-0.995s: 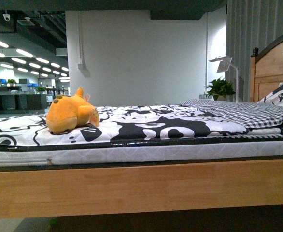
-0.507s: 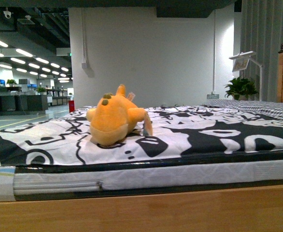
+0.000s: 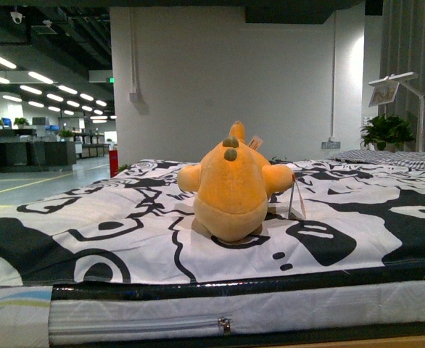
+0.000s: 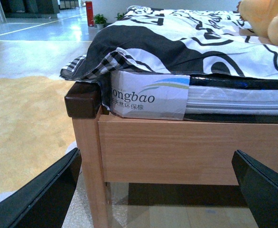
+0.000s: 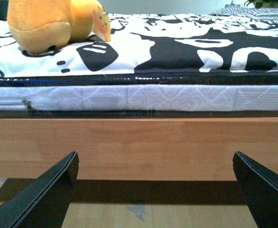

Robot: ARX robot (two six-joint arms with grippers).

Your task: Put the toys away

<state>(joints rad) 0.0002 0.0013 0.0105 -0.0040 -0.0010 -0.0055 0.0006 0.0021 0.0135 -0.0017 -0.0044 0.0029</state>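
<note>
Two empty grippers, your left gripper (image 4: 155, 156) and right gripper (image 5: 154, 156), hang spread wide, low before the wooden rail (image 5: 143, 142) of the bed (image 3: 89, 232), which either could strike as you lift toward the plush toy (image 3: 233, 185) sitting atop that bed just behind its front edge.

Orange-yellow plush toy (image 3: 232, 185) with olive bumps; black-and-white patterned bedsheet (image 3: 125, 232); light wooden bed frame (image 5: 139, 147).

Orange-yellow plush toy (image 3: 233, 187) sits upright on the bedsheet, olive bumps showing.
</note>
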